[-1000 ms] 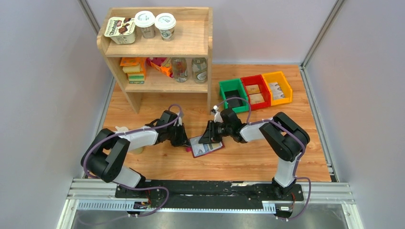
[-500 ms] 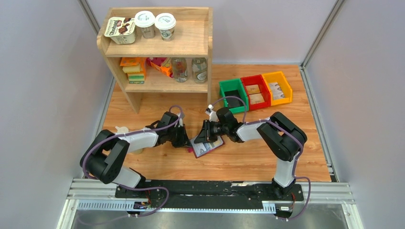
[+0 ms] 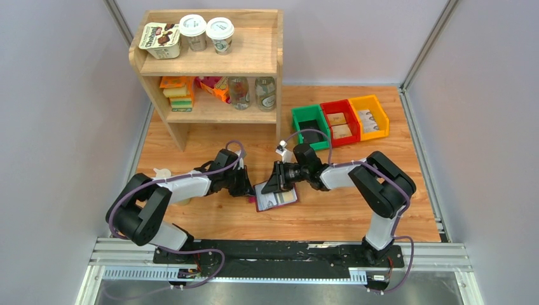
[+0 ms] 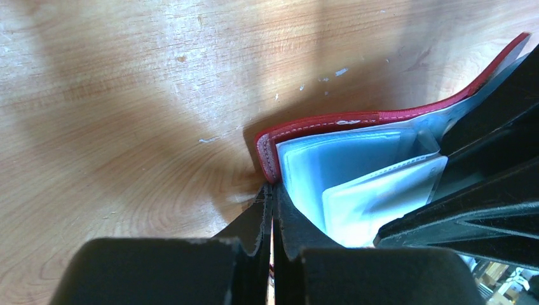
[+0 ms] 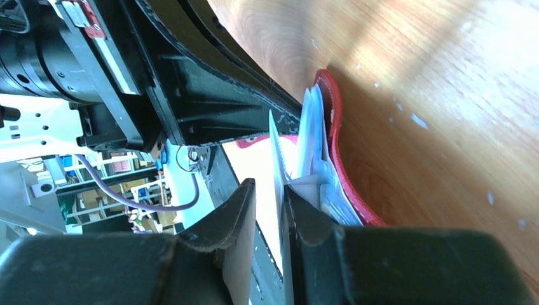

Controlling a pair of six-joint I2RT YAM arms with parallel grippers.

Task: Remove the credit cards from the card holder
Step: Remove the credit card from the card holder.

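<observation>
Top external view: the card holder [image 3: 276,198] lies open and face up on the bench [image 3: 330,219], on the near side of the wooden shelf [image 3: 210,70], just out from its right post. Its grey-blue plastic sleeves [image 4: 346,165] are exposed inside the maroon cover.

It looks light, floppy and slick, so it would likely slide or fold shut unless pinned. The credit cards are thin and stiff, and a good hold would be on an edge that stands proud of a sleeve mouth.

The left pincer [image 3: 245,189], nearer the shelf's middle, has its jaws together at the holder's stitched corner. Whether it pinches the tab cannot be told. The right pincer [image 3: 274,185] has its jaws narrowly apart. A thin pale edge [image 5: 274,149], card or sleeve, stands between them and leans on one finger, with daylight on the other side, so it is not clamped.

The tub [image 3: 159,40] and cups [image 3: 206,32] on the shelf carry printing too small to read, and no writing shows on the holder.
</observation>
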